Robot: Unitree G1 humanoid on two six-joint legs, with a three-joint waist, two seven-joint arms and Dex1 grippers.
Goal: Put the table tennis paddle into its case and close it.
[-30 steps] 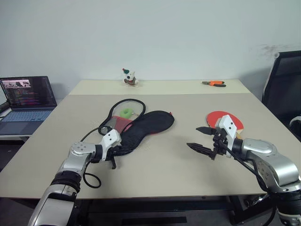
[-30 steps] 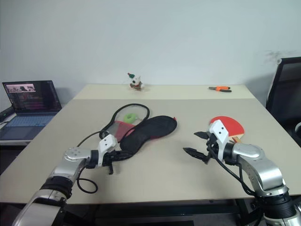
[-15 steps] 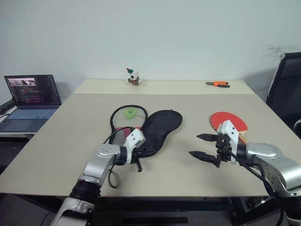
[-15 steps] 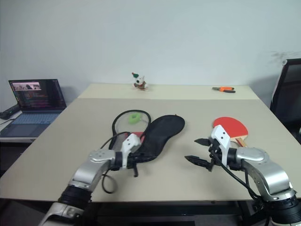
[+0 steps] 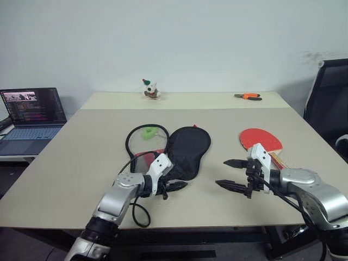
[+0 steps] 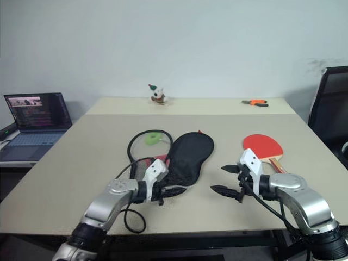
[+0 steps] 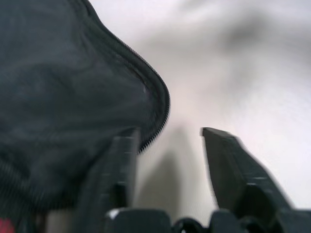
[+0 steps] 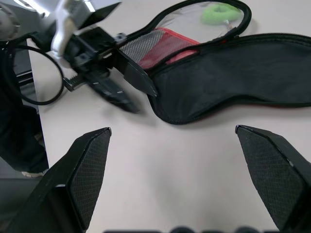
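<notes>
1. My left gripper sits low centre in the frame, jaws parted, at the near tip of the case; whether one finger touches its rim I cannot tell.
2. My right gripper hangs wide open, lower right, holding nothing.
3. The paddle lies right of centre, apart from the case.

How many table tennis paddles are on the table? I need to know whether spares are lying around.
1: the table tennis paddle, red face up, beside the right gripper, apart from the case. None visible in the open case.
</notes>
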